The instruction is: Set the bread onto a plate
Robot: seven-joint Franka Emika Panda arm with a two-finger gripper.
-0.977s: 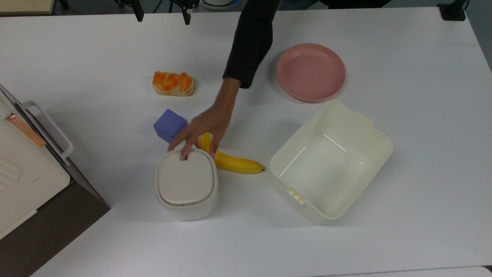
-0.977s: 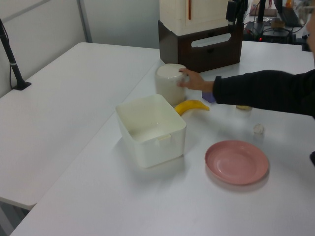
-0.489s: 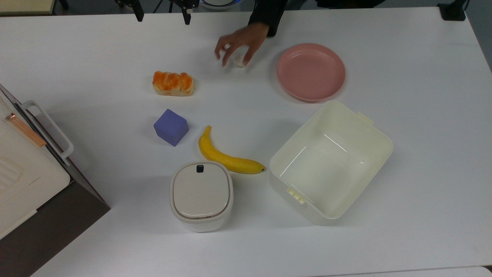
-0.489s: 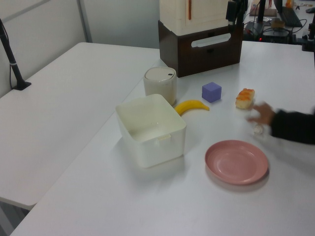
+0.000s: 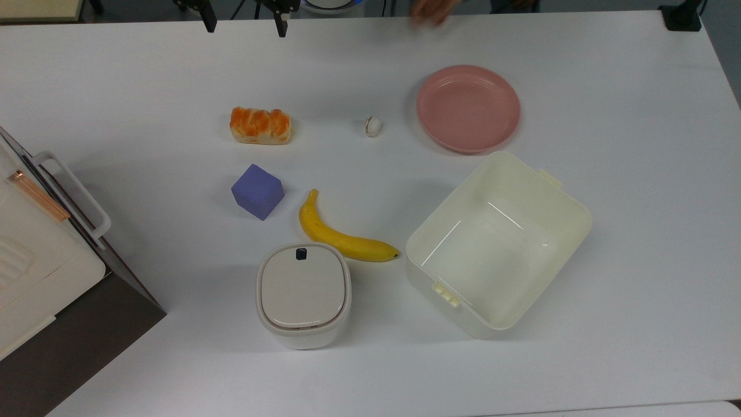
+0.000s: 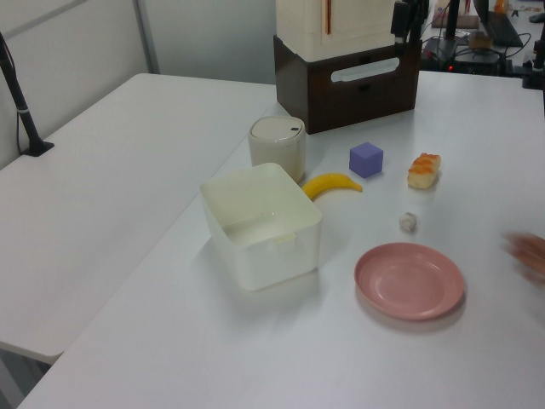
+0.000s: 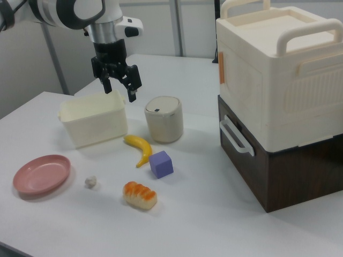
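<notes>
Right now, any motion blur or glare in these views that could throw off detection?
Top view: a person's hand is smeared at the top edge; glare streaks inside the cream tub. Left view: the blurred hand sits at the left view's right edge; the bread and plate look sharp.

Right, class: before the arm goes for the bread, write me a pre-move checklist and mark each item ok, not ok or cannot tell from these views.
1. Gripper open and empty: ok, its fingers are spread, holding nothing, above the table.
2. Bread free to grasp: ok, it lies alone, apart from the purple cube and the banana.
3. Plate empty: ok.
4. Path from bread to plate: not ok, a small white ball sits between them in the top view.
5. Person's hand off the table: cannot tell, it is blurred at the top view's upper edge.
</notes>
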